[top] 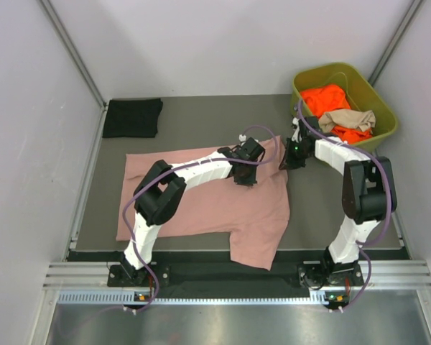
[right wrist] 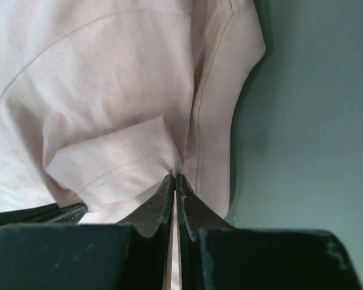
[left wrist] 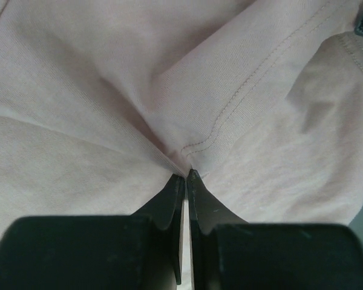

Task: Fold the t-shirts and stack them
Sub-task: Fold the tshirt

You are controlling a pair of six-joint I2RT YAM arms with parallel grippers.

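Observation:
A dusty pink t-shirt (top: 201,205) lies spread on the table, one part hanging over the near edge. My left gripper (top: 246,171) is shut on a pinch of its cloth (left wrist: 187,163) near a stitched hem. My right gripper (top: 290,159) is shut on the shirt's far right edge (right wrist: 169,158) by a sleeve fold. A folded black t-shirt (top: 132,117) lies at the far left. An orange t-shirt (top: 330,100) and a tan t-shirt (top: 350,120) lie in the olive-green bin (top: 384,115).
The bin stands at the far right corner, close behind my right arm. Grey walls close in the table on the left, far and right sides. Bare dark table (right wrist: 314,121) shows to the right of the pink shirt.

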